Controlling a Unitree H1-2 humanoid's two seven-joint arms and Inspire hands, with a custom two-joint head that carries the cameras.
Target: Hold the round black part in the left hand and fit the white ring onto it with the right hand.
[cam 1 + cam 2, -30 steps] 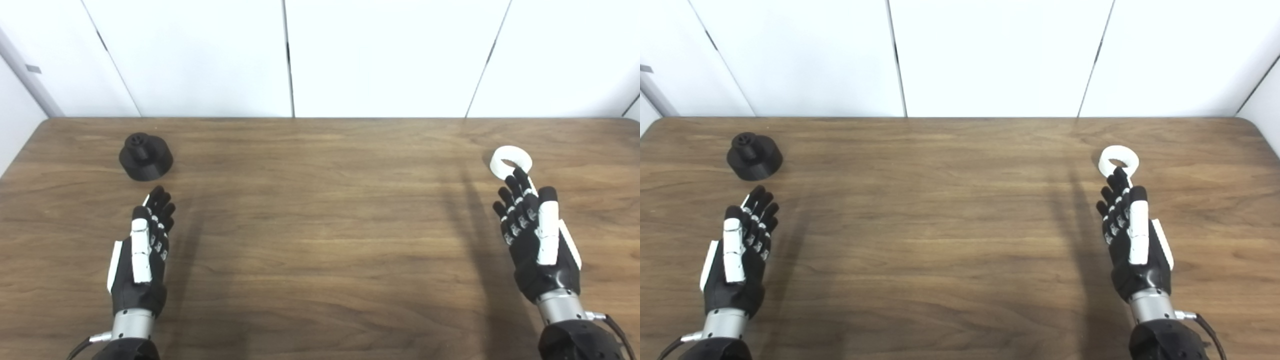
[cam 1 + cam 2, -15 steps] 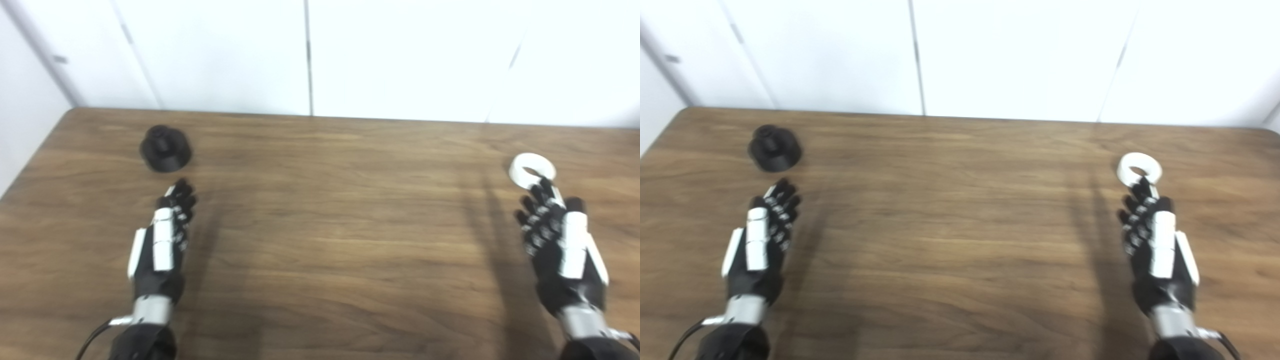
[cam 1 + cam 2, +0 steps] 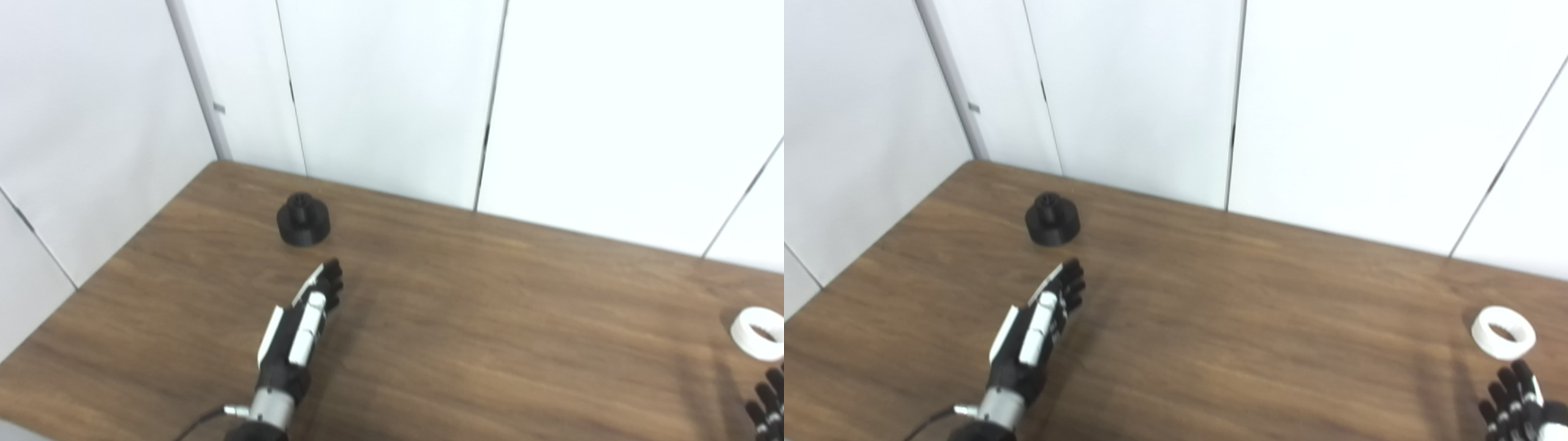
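Observation:
The round black part (image 3: 303, 218) stands on the wooden table (image 3: 490, 306) near its far left corner, a small hub on top. My left hand (image 3: 302, 323) lies open just short of it, fingers stretched toward it and not touching. The white ring (image 3: 1502, 331) lies flat near the right edge. My right hand (image 3: 1516, 407) is mostly cut off at the bottom right corner, its fingers spread open just below the ring, holding nothing.
White wall panels (image 3: 392, 98) close off the table's far and left sides. The table's left edge (image 3: 92, 275) runs diagonally in view. Bare wood lies between the two hands.
The camera has swung left and tilted, so the whole scene has shifted right and rotated. The left hand is no nearer the black part. Nothing was picked up.

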